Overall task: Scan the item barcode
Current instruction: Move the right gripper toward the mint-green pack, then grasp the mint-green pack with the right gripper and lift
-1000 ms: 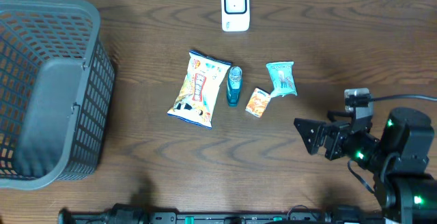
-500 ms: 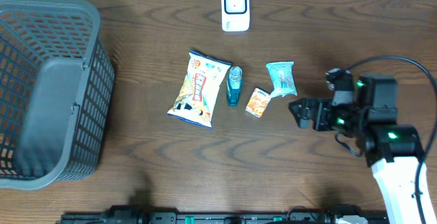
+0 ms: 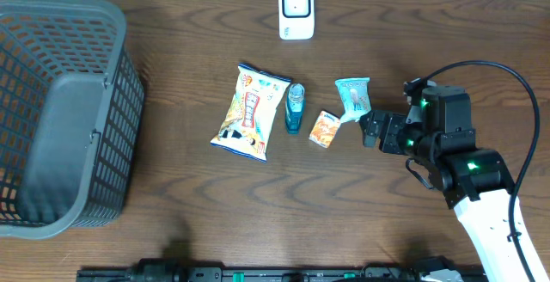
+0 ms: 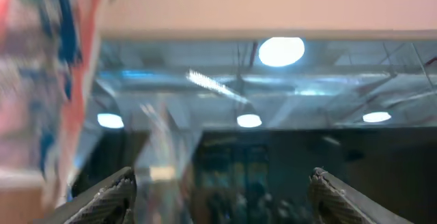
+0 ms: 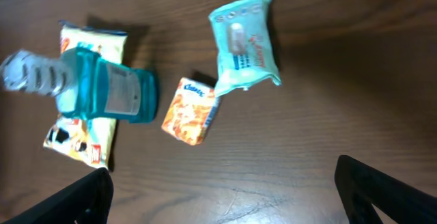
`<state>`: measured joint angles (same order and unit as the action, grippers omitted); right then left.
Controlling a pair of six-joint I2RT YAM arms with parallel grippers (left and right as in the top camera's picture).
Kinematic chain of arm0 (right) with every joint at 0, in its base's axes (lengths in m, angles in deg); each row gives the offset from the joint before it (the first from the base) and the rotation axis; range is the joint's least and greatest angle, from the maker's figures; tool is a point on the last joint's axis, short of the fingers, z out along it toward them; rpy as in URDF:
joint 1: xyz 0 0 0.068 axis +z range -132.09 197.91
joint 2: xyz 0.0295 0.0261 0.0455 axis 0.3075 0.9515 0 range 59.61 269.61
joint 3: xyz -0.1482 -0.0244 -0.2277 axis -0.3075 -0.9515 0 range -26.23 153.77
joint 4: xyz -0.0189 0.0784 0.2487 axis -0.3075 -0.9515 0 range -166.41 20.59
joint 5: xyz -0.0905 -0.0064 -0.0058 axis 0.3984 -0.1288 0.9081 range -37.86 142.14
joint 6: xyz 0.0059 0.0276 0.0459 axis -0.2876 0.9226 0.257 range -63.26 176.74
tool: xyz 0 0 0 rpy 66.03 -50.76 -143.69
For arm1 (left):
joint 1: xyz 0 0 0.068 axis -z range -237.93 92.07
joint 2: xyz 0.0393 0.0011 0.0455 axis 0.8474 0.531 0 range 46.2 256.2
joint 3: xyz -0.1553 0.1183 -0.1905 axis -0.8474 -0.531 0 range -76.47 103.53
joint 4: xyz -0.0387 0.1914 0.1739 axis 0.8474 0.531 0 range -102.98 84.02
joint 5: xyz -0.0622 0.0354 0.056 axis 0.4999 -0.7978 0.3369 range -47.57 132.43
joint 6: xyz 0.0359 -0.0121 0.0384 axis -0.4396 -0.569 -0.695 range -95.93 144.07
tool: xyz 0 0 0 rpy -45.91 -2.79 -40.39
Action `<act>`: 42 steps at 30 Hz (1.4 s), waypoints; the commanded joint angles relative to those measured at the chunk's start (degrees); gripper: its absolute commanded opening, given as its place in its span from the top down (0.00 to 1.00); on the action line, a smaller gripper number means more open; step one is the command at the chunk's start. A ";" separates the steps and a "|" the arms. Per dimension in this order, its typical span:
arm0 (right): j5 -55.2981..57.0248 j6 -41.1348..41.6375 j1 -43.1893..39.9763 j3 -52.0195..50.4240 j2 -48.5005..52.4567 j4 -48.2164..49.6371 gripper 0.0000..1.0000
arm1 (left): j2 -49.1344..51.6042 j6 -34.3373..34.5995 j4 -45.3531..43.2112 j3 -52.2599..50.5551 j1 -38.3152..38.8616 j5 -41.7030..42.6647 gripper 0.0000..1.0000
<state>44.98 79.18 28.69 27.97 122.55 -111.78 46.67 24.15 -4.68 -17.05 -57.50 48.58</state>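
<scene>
Overhead. Dark wood-grain desk [image 3: 198, 205]. One grey plastic lattice basket [image 3: 60, 119] at the left edge. One white box-shaped barcode scanner [image 3: 296, 10] at the far edge, near the middle. Four items lie in a loose row at the centre: one yellow-and-white snack bag [image 3: 251, 112], one clear blue plastic bottle [image 3: 295, 107] standing upright just beside the bag, one small orange packet [image 3: 325, 129], and one teal wipes pack [image 3: 354, 99]. The packet's corner meets or nearly meets the wipes pack; cannot tell which. One black arm in view, on the right. Right hand [image 3: 367, 129] sits well above the desk just right of the orange packet and the teal wipes pack, fingers pointing left at them. Nothing gripped. Left arm not seen here.

Left wrist. Left hand [image 4: 222, 176] points up and away from the desk: ceiling lights, blurred background. Two fingers [image 4: 113, 197] spread wide, bare gap between them, holding nothing.

Right wrist. Right hand [image 5: 222, 173] spread to its widest, two fingers [image 5: 382, 190] at the lower corners, only bare desk [image 5: 293, 135] between them. Ahead of it: teal wipes pack [image 5: 244, 43], orange packet [image 5: 191, 111], blue plastic bottle [image 5: 102, 91] blurred, standing partly in front of the snack bag [image 5: 85, 138]. All four items loose on the desk, none touched by the fingers.
</scene>
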 commanded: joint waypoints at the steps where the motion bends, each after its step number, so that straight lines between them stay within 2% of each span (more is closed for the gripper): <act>1: 2.91 3.91 0.31 0.28 0.55 -0.33 0.01 | -0.28 4.98 5.42 -2.38 -0.09 1.38 0.20; 6: 5.81 3.96 0.28 0.28 2.97 -0.98 0.01 | -0.28 4.96 11.78 -7.06 -0.09 3.56 0.20; 10: 5.73 10.14 0.15 0.28 7.02 -1.38 0.01 | -0.28 4.94 8.98 -14.03 -0.09 8.52 0.20; 13: 4.96 14.34 -0.26 0.28 10.14 -0.61 0.01 | -0.31 4.94 6.80 -19.04 -0.09 8.85 0.20; 14: 4.20 14.38 -0.24 0.28 11.28 0.04 0.05 | -0.31 4.94 6.34 -20.70 -0.09 8.85 0.20; 15: 3.48 14.14 -0.22 0.28 12.20 0.70 0.17 | -0.31 4.94 6.32 -21.90 -0.09 8.83 0.20; 16: 2.84 14.14 -0.11 0.28 13.38 1.51 0.41 | -0.31 4.94 6.40 -23.32 -0.09 8.85 0.20; 18: 2.49 13.90 -0.09 0.28 14.95 3.06 0.67 | -0.31 4.96 6.64 -25.51 -0.09 8.85 0.20; 21: 2.58 13.92 -0.15 0.28 17.42 6.38 0.97 | -0.31 4.96 6.67 -28.50 -0.09 8.83 0.20; 22: 2.51 13.94 -0.22 0.28 18.21 7.58 0.99 | -0.31 4.96 6.67 -29.31 -0.09 8.83 0.20; 29: -3.98 14.08 -0.20 0.28 26.18 20.02 0.99 | -0.28 4.94 6.64 -31.45 -0.09 8.79 0.20; 34: -3.93 14.86 -0.20 0.28 31.61 27.02 0.99 | -0.28 4.94 6.97 -31.45 -0.09 8.79 0.20; 42: -3.91 14.84 -0.11 0.28 39.76 30.77 0.99 | -0.28 4.92 10.67 -31.45 -0.09 6.23 0.20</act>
<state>41.37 93.58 28.63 28.03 159.18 -80.85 46.69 28.58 5.57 -48.70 -57.50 55.62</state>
